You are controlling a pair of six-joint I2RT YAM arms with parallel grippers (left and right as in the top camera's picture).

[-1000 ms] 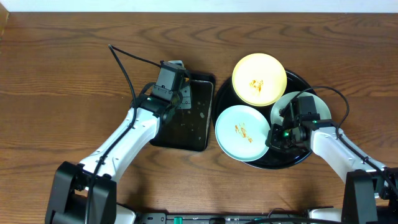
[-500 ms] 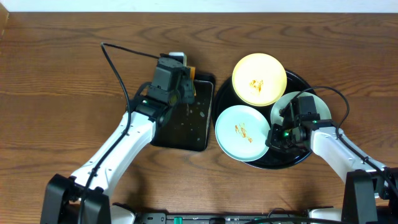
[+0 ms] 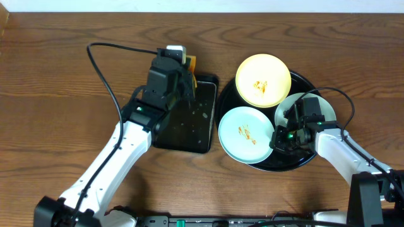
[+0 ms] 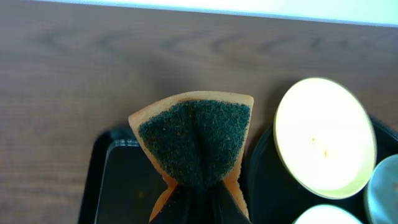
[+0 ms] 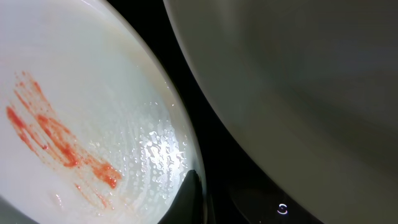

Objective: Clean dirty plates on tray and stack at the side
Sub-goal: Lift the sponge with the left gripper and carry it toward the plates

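Reaching forward, left jaws pinch a sponge (image 4: 196, 140); right jaws pinch the rim of a mint plate (image 3: 246, 133).

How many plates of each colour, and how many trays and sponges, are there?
yellow plate: 1
green plates: 2
round tray: 1
rectangular tray: 1
sponge: 1
Total: 6
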